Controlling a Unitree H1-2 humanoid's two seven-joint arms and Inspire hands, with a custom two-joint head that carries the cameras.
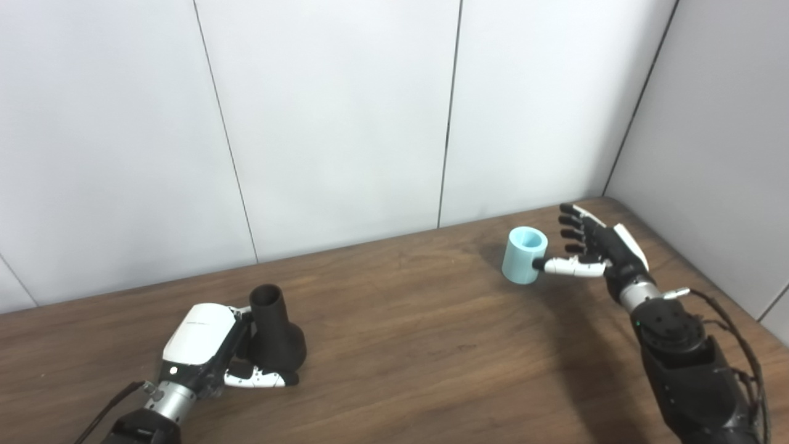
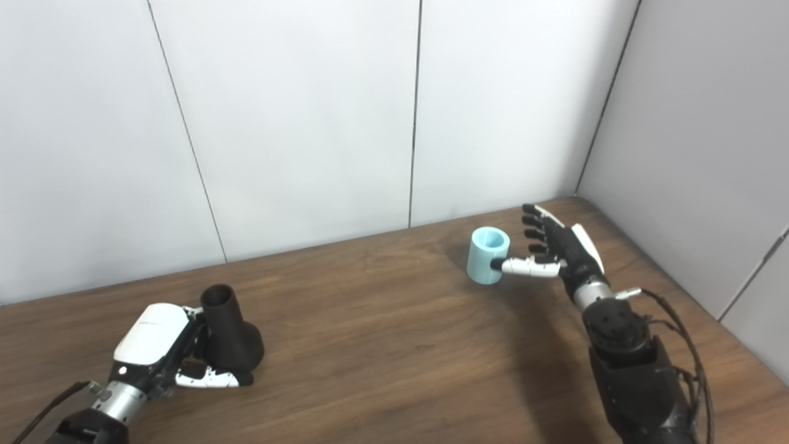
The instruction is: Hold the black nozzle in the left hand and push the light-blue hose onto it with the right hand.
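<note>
The fingers (image 1: 570, 233) of the right hand (image 1: 595, 246) are spread apart and extended toward the light-blue hose (image 1: 524, 254), and the thumb tip is seen touching, or all but touching, the near side of that short, open-topped cylinder; nothing is gripped, so the hand is read as released. The hose piece is stood upright on the wooden table (image 1: 419, 333), toward the far right, near the corner where the grey wall panels (image 1: 333, 123) meet. On the other side, the fingers of the left hand (image 1: 206, 345) are curled around the black nozzle (image 1: 274, 333), with the thumb laid across the front of its flared base and the other fingers hidden behind its body, so a grasp on the nozzle is shown. The nozzle is stood on its wide base on the table at the near left, its narrow open neck pointed upward and tilted slightly. The two task parts are kept well apart across the tabletop. No brand marks, labels or legible writing can be made out on the hands, the parts or the walls.
</note>
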